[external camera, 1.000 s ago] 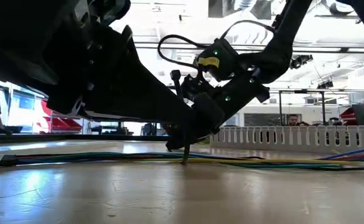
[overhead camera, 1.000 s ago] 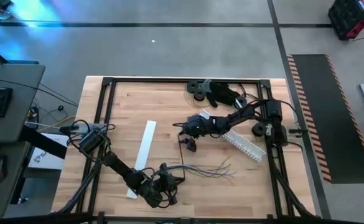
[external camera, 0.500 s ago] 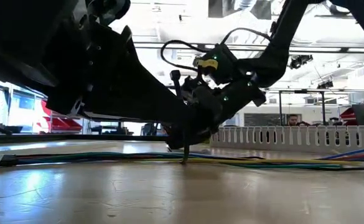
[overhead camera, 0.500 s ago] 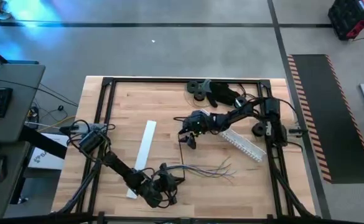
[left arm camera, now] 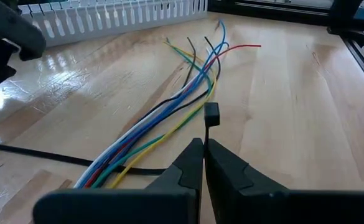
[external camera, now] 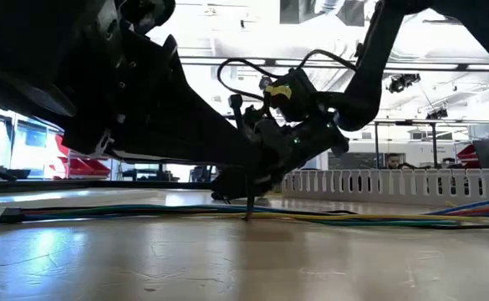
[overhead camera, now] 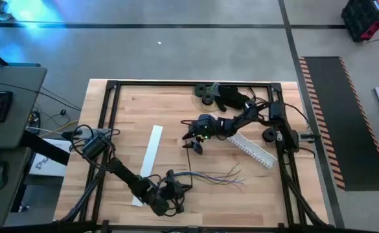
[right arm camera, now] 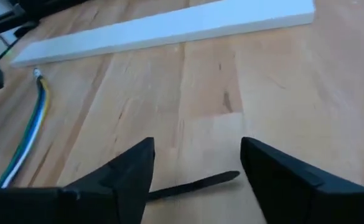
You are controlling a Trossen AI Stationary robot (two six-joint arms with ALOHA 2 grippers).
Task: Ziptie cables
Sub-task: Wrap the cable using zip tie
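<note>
Multicoloured cables (left arm camera: 169, 112) lengthwise left-right, splayed ends rightward; left jaws seemingly closed, right jaws apart.

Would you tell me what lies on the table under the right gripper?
Under the open right gripper a black zip tie lies flat on the bare wooden table. One of its ends is hidden by a finger.

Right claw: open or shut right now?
Open. The right claw has its fingers spread over bare wood, with a black ziptie lying between them.
</note>
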